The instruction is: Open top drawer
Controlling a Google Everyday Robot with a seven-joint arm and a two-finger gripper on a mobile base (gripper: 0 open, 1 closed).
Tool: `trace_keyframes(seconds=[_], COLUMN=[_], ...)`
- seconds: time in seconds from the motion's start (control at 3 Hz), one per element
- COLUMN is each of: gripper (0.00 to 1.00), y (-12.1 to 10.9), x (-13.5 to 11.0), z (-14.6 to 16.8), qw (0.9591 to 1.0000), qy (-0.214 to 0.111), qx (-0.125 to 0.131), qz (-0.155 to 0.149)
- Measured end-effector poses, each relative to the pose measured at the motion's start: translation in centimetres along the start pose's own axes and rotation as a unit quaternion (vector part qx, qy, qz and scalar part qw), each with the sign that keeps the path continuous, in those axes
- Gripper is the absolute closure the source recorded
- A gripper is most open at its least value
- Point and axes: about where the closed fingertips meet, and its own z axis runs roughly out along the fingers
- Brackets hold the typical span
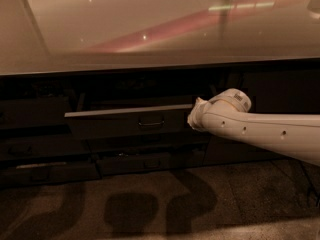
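Observation:
The top drawer (120,124) is a dark grey flat front with a small rectangular centre handle (151,122). It stands pulled out a little from the cabinet, its pale top edge showing as a strip. My white arm reaches in from the right, and the gripper (194,118) sits at the drawer front's right end, just right of the handle. The gripper's tip shows at the left end of the arm's wrist.
A glossy countertop (150,29) overhangs the drawers. Lower drawer fronts (145,161) sit below the top one, another bank (40,154) stands at the left, and a dark cabinet door (280,94) at the right. Mottled floor (150,204) lies in front.

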Motion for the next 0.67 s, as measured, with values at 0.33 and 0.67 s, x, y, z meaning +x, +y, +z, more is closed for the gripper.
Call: trace_keyframes(seconds=[0.33,0.67], gripper=[1.00,1.00], y=[0.31,0.20], x=[1.29,1.07], z=[-0.95,-1.39], qw=[1.0000,1.0000], qy=[-0.004,-0.004], qx=[0.005,0.005], qz=[0.005,0.005])
